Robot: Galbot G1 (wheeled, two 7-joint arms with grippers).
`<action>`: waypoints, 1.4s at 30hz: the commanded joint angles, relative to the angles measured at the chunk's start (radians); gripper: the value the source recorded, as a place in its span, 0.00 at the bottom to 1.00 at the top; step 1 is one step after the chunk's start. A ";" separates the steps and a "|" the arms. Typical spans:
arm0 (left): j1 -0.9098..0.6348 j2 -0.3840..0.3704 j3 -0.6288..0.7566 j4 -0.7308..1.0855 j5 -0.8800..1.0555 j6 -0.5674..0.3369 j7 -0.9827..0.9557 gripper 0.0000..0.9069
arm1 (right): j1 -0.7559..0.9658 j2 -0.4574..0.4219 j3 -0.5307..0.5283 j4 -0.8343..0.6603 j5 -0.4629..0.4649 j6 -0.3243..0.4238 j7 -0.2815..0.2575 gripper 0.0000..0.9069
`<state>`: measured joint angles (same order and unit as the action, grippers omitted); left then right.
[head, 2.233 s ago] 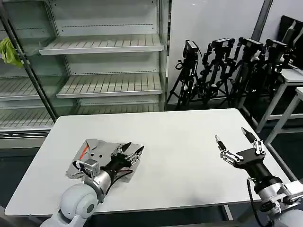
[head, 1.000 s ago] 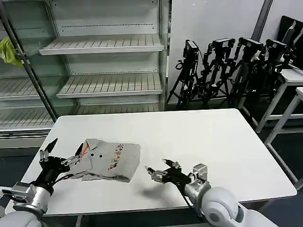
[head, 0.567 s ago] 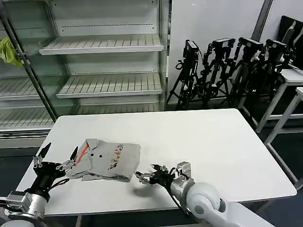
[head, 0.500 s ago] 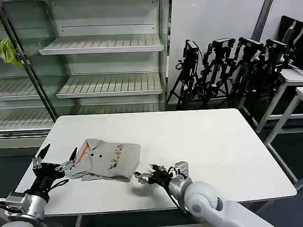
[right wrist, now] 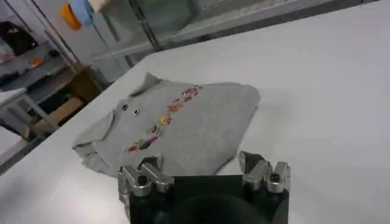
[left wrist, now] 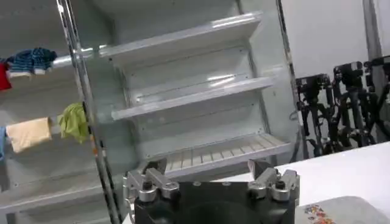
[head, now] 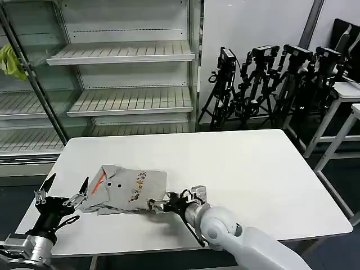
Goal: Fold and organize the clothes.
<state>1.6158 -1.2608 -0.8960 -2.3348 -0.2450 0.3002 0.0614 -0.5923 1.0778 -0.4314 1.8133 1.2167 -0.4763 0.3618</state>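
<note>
Near edge, left: left gripper (head: 61, 194), fingers spread open, hovering off the table's left front corner, just beside the shirt's near-left edge, holding nothing.

Near edge, centre: right gripper (head: 162, 203), low over the table, fingers parted, tips at the folded shirt's near-right corner; contact with the cloth cannot be told. In the right wrist view, two finger bases (right wrist: 263, 173) set apart, shirt lying just beyond them.

On the white table (head: 253, 169), left-front area: light grey T-shirt (head: 130, 188), folded into a rough rectangle, flat, multicoloured print strip across the top face, orange-red trim at the left end.

Beyond the table: empty white shelving unit (head: 124, 53); yellow-green rag (head: 10, 61) hanging at far left; row of black tripods (head: 270, 84) against the back wall.
</note>
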 commanded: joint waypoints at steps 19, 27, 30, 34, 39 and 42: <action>-0.002 -0.011 0.016 0.007 0.007 -0.015 0.000 1.00 | 0.015 -0.008 0.016 -0.037 -0.056 0.022 -0.031 0.00; -0.003 -0.012 0.029 0.008 0.008 -0.019 0.000 1.00 | -0.019 -0.132 0.062 0.035 -0.058 0.015 -0.043 0.00; -0.005 -0.012 0.036 0.007 0.008 -0.019 0.000 1.00 | -0.034 -0.189 0.092 0.066 -0.058 0.007 -0.050 0.00; -0.012 -0.011 0.051 0.008 0.011 -0.019 0.000 1.00 | -0.057 -0.280 0.145 0.111 -0.063 -0.007 -0.066 0.00; -0.022 -0.010 0.073 0.012 0.011 -0.019 0.000 1.00 | -0.103 -0.369 0.227 0.158 -0.088 -0.028 -0.072 0.00; -0.035 -0.010 0.089 0.020 0.011 -0.019 0.000 1.00 | -0.143 -0.408 0.298 0.181 -0.125 -0.059 -0.075 0.00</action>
<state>1.5961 -1.2715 -0.8366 -2.3225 -0.2339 0.2812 0.0614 -0.6534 0.8536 -0.2990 1.9033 1.1414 -0.4915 0.2986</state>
